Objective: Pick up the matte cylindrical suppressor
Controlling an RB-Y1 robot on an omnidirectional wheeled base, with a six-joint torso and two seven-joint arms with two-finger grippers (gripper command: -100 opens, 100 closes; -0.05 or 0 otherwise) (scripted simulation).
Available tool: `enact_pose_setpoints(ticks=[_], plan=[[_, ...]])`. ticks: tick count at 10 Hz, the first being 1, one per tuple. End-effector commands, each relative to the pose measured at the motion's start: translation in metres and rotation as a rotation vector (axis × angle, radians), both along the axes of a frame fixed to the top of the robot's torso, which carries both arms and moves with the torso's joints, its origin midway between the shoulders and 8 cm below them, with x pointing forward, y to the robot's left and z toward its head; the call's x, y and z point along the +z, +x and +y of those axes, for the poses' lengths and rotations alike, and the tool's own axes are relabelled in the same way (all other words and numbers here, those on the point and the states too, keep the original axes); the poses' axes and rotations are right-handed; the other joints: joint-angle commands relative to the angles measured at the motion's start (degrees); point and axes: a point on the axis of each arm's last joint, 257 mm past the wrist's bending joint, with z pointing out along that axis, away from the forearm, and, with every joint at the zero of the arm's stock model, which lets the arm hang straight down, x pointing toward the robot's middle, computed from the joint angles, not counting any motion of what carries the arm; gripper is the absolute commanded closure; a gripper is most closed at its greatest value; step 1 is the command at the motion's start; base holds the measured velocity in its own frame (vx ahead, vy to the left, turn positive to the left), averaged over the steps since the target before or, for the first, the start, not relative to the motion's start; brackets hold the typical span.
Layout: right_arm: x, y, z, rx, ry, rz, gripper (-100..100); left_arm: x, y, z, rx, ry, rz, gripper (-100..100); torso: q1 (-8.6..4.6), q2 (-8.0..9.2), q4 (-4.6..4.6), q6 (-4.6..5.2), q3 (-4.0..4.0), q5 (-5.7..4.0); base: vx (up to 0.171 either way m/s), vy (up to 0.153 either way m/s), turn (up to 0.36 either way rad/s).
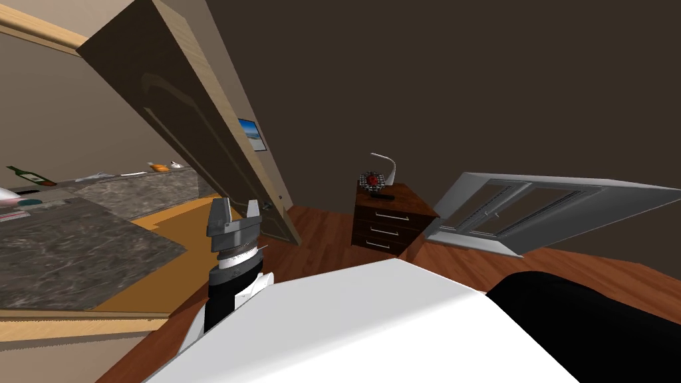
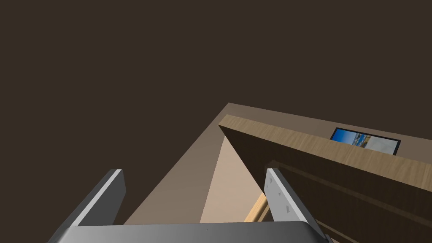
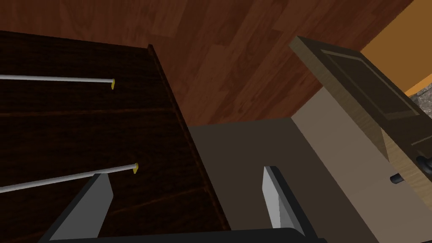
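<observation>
On the far nightstand [image 1: 399, 229], a small dark cylinder [image 1: 382, 195] beside the lamp [image 1: 390, 166] is likely the suppressor; right tool [image 3: 186, 172] wide, facing the drawer fronts [image 3: 84, 126]; lift above the top, straddle the cylinder crosswise; left tool [image 1: 237, 205] wide, near the door.

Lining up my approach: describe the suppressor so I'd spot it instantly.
Find the dark wood three-drawer nightstand right of the open door. On its top, the small black cylinder lies low at the front, before a round red-and-black object and a curved white lamp; it alone is plain black and flat-lying.
</observation>
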Motion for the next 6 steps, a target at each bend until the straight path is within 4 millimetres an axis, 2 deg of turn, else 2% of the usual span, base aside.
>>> enact_pose_setpoints(ticks=[1, 2, 3, 4, 5, 6], plan=[[-0.004, -0.017, -0.032, 0.052, -0.081, 0.042, -100, 0.0, 0.0, 0.0, 0.0, 0.0, 0.0, 0, 0.0, 0.0, 0.0, 0.0, 0.0, 0.0, 0.018, 0.081, 0.122], [-0.001, -0.016, -0.039, 0.065, -0.097, 0.046, -100, 0.0, 0.0, 0.0, 0.0, 0.0, 0.0, 0, 0.05, -0.01, 0.0, -0.03, -0.01, 0.01, 0.018, 0.074, 0.064], [0.001, -0.026, -0.061, 0.113, -0.154, 0.072, -100, 0.0, 0.0, 0.0, 0.0, 0.0, 0.0, 0, 0.04, -0.02, 0.0, -0.01, -0.01, 0.0, 0.038, 0.073, 0.154], [0.002, -0.028, -0.072, 0.114, -0.173, 0.082, -100, 0.0, 0.0, 0.0, 0.0, 0.0, 0.0, 0, 0.03, -0.08, -0.01, -0.03, -0.04, 0.0, 0.029, 0.055, 0.076], [0.006, -0.038, -0.1, 0.153, -0.237, 0.112, -100, 0.0, 0.0, 0.0, 0.0, 0.0, 0.0, 0, -0.02, -0.06, -0.01, 0.0, -0.04, -0.01, 0.023, 0.07, 0.138], [0.008, -0.037, -0.104, 0.16, -0.246, 0.114, -100, 0.0, 0.0, 0.0, 0.0, 0.0, 0.0, 0, 0.01, -0.05, -0.01, -0.03, -0.03, -0.01, 0.023, 0.047, 0.093]])
